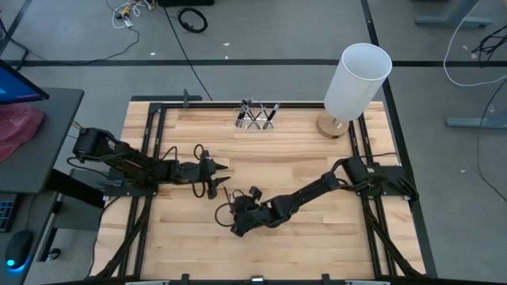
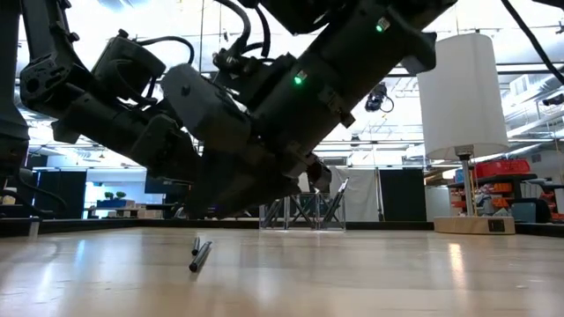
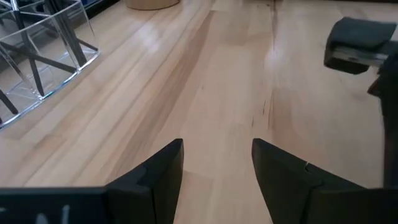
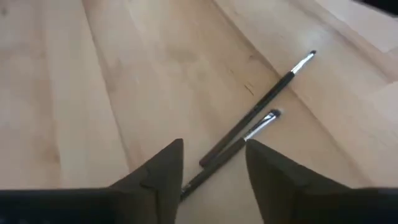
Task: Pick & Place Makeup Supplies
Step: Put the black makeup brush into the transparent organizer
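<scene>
Wooden planks form the table (image 1: 261,142), framed by a dark rail. At the left side, the left arm reaches inward from its base, and the left gripper (image 1: 215,176) sits over bare planks near the table's middle. Its fingers (image 3: 163,163) are spread, with nothing between them.

Toward the front centre, the right gripper (image 1: 236,224) is lowered close to the surface, its arm stretching back to the right edge. Its fingers (image 4: 163,167) are also spread apart and hold nothing. Two makeup brushes (image 4: 261,118) lie flat on the wood directly ahead of these fingers. They are thin, with black handles, silvery ferrules and small tips. They lie close together, nearly parallel; whether they touch cannot be determined. The handle end of the nearer brush reaches into the gap between the fingers. In the low view the same brushes (image 2: 199,254) rest on the table below the gripper.

At the far edge, a small clear holder (image 1: 256,117) contains several more dark sticks. To its right stands a tall white cylinder (image 1: 357,79) on a round wooden base.
</scene>
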`<state>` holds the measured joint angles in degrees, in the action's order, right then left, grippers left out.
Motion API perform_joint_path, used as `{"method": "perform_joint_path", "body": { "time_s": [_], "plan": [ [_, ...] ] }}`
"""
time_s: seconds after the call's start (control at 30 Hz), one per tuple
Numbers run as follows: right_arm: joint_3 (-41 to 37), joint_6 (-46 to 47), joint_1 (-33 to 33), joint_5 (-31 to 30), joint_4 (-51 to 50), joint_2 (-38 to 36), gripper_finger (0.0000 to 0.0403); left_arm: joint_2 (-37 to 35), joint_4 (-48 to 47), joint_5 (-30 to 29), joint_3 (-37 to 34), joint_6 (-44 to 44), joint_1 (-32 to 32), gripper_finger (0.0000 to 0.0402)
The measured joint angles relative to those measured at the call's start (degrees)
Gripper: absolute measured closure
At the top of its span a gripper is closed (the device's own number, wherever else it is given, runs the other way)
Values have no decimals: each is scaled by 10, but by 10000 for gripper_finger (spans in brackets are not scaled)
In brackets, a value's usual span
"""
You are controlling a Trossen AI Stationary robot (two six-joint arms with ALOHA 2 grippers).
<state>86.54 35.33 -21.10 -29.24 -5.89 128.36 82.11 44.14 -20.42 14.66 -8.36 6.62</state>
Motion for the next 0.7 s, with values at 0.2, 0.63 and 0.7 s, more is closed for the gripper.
{"method": "perform_joint_path", "body": {
  "time_s": [0.2, 0.63, 0.7],
  "plan": [
    [-1, -28, 0, -10, 7, 33, 209, 0, 7, 1, 0, 0, 0, 207],
    [-8, -28, 1, -21, -114, 34, 299, 0, 14, 1, 0, 2, 0, 207],
    [-31, -23, 3, -24, -102, 26, 313, 0, 14, 1, 0, 2, 0, 207]
  ]
}}
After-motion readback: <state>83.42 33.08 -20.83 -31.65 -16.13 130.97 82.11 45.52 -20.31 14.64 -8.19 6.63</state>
